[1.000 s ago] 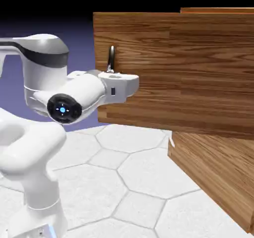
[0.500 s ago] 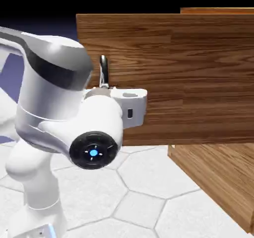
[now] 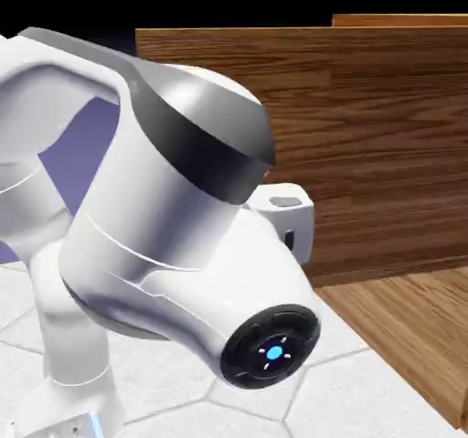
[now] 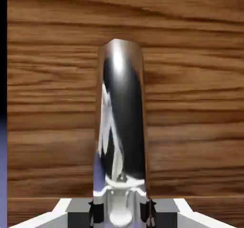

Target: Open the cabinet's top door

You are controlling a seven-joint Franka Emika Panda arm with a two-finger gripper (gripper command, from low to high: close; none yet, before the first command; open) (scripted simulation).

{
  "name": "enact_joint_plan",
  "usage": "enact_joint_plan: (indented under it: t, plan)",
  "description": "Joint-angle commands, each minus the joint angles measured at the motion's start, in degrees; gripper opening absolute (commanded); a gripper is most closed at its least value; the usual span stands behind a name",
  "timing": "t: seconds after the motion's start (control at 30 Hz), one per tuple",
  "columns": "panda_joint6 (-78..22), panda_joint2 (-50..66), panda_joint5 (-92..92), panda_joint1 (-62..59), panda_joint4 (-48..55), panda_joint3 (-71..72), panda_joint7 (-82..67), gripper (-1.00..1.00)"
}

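Hand view first, since that's where the action is: the gripper (image 4: 121, 212) has its two grey fingertips (image 4: 78, 213) pinched in tight on the handle (image 4: 121, 122), a shiny dark-and-silver bar that runs up the middle of the shot from between them. So basically fully closed, with the bar clamped in the grip. Right behind the bar is the wood grain of the top door (image 4: 190, 103), filling nearly the whole picture, with just a thin sliver of dark and blue-violet backdrop down the view's left edge where the panel ends.

Over in the exterior view you can't see the fingers or the handle at all, because the arm (image 3: 174, 235) is huge in the foreground and blocks them. Only a bit of the white hand (image 3: 285, 209) pokes out past the arm, right up against the wood. The top door (image 3: 366, 134) is swung well out from the cabinet (image 3: 402, 336), standing as a wide panel across the upper part of the shot, its free edge up near the arm. The cabinet body sits lower right, with the white hex-tiled floor (image 3: 347, 390) in front of it.
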Motion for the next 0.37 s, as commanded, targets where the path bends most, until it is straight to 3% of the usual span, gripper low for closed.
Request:
enact_joint_plan:
  t: [0.0,0.33]
  plan:
    - [0.0,-0.5,-0.2,2.1,0.7,-1.7,0.4,-1.00]
    - [-0.2,-10.7,-3.8,22.8,10.9,-15.7,7.7,-1.00]
